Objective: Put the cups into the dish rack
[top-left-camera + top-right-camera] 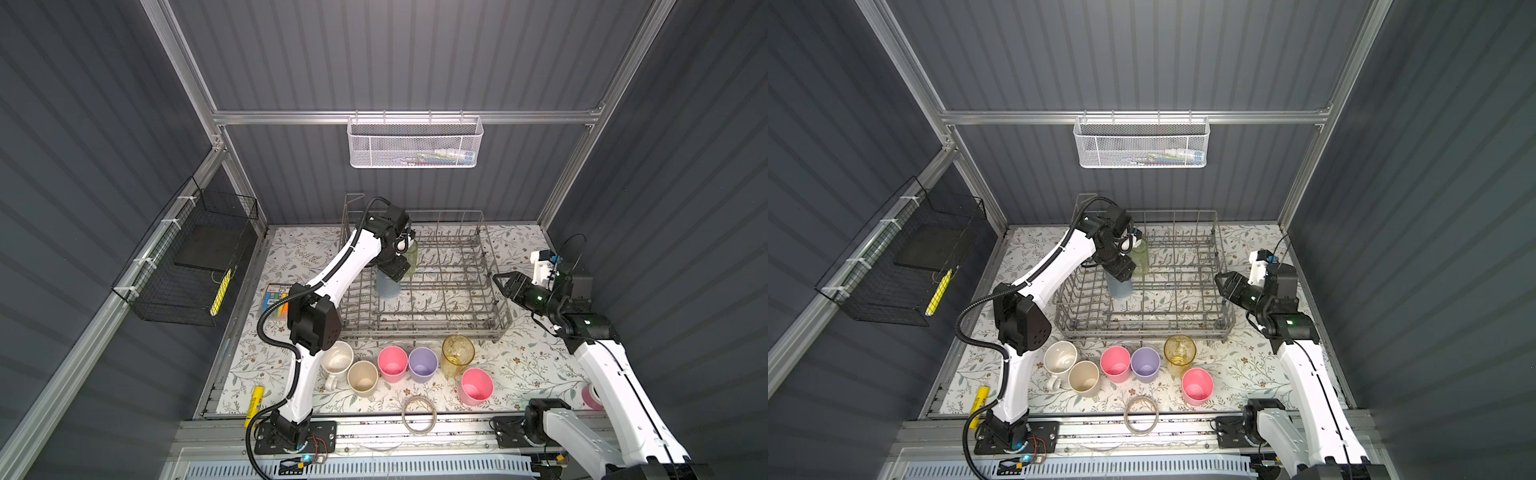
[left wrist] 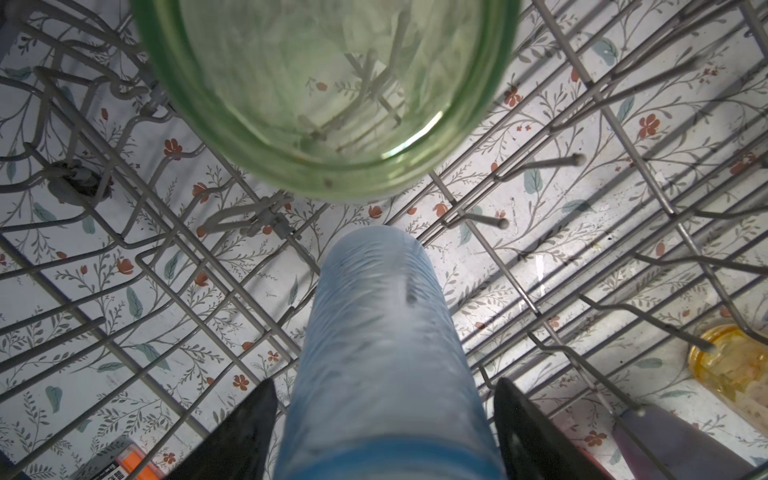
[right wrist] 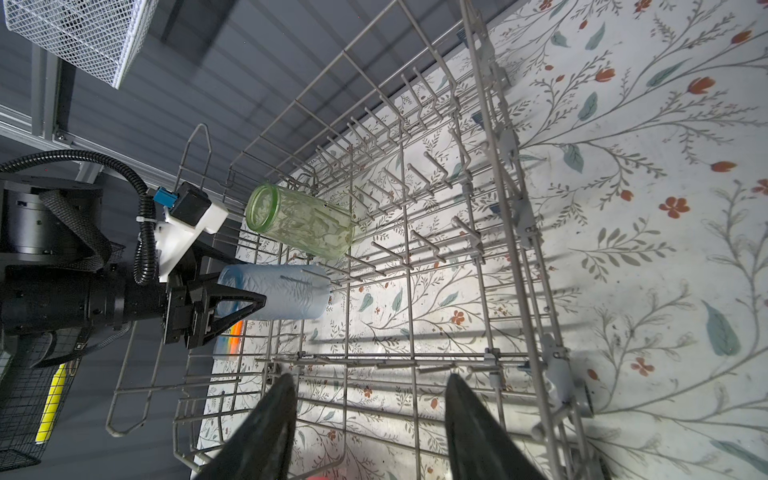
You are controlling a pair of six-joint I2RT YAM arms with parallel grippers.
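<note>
Tape ring [image 1: 405, 417] is laid flat nearest the front edge, apart from the cups.

Black wire basket [image 1: 174, 309] is hung on the left wall. A dark flat slab [image 1: 208, 245] and a yellow stick [image 1: 220, 291] are held in it.

Dish rack [image 1: 419, 330] is set at the back of the table, with two cups loaded in its left part. Blue tumbler [image 1: 388, 289] is stood on end. Green tumbler [image 1: 412, 259] is set just behind it, leaning a little, and is seen apart from it in the right wrist view. Tines are seen through the green one; which end is up can't be told.

White mesh basket [image 1: 390, 145] is hung on the back wall. Small items are bunched at its right end, too blurred to name.

Six cups are lined up on the table in front of the rack, mouths up: white mug [image 1: 336, 357], beige cup [image 1: 362, 376], pink cup [image 1: 392, 363], lilac cup [image 1: 423, 363], amber tumbler [image 1: 457, 355], and a second pink cup [image 1: 475, 386] set nearer the front.

Left arm is reached over the rack's left side with the wrist turned down. Left gripper [image 2: 383, 381] is placed round the blue tumbler's upper end with fingers spread. A thin gap is seen on each side, so the tumbler is not gripped.

Right arm is extended along the table's right side. Right gripper [image 3: 370, 380] is held at the rack's right wall, pointed into the rack, fingers spread with nothing between them.
</note>
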